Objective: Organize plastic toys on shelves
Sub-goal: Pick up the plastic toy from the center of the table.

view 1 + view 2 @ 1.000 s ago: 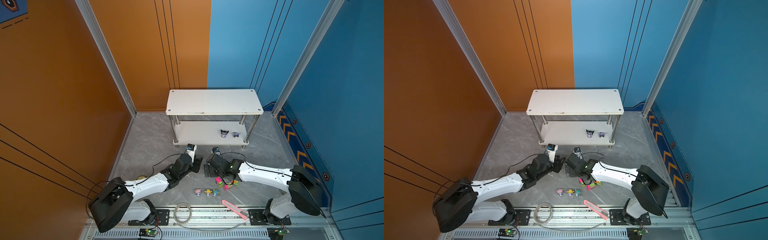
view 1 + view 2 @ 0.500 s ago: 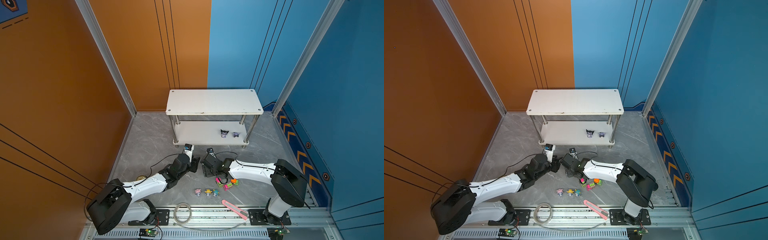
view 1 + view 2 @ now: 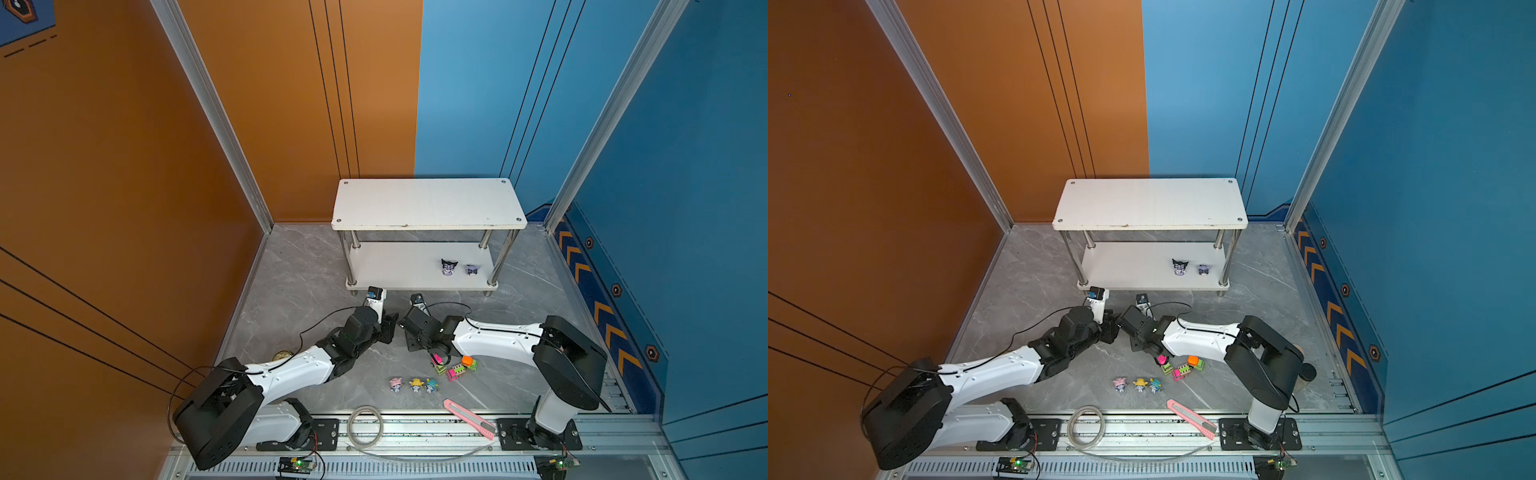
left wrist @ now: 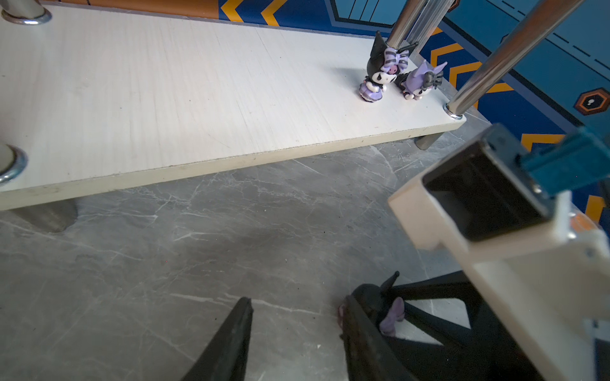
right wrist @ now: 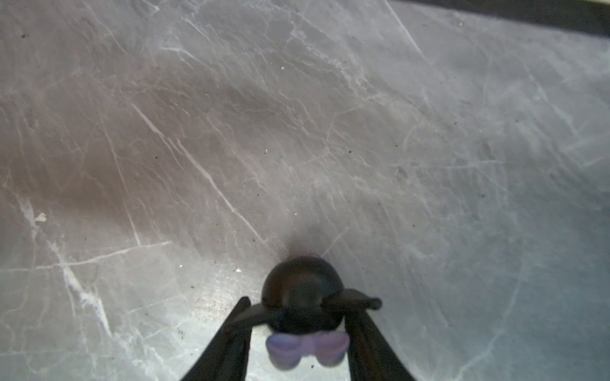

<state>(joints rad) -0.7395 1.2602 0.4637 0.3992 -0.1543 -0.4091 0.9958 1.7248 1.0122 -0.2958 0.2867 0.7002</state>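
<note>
My right tool [image 5: 298, 303] is closing on the black figurine [image 5: 297, 280]; it could twist out on lift. Spread, empty, my left tool [image 4: 297, 300] nearby may bump it.

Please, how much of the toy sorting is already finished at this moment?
Done: two black-purple figurines stand on the lower shelf. In progress: the third black-purple figurine sits between the jaws of the right pincer, not yet gripped. Remaining: three trucks and three pastel figurines on the floor.
</note>
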